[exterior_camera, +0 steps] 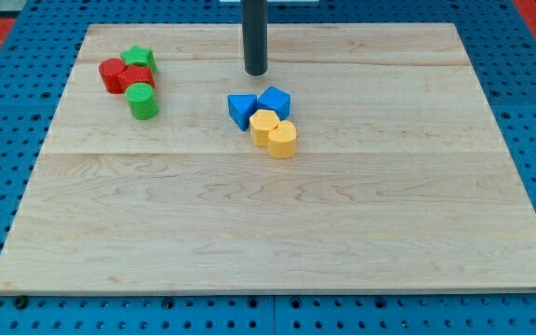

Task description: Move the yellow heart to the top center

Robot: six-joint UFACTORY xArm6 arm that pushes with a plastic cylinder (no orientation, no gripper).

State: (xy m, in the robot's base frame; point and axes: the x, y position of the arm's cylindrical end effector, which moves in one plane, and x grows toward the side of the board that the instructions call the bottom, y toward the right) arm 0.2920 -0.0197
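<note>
Yellow heart [283, 140] near board centre, my tip [256, 73] above it (apart), holding nothing.

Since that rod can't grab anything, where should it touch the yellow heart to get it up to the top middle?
Probably its lower edge, pushing from the view's bottom. The yellow heart touches the yellow block, with two blue blocks above, so they would likely ride along. My tip sits above the cluster and must circle round first.

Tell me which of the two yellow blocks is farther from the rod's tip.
The yellow heart, lower right of the pair. The other yellow block touches it and lies closer to my tip, which hovers above the blue blocks.
</note>
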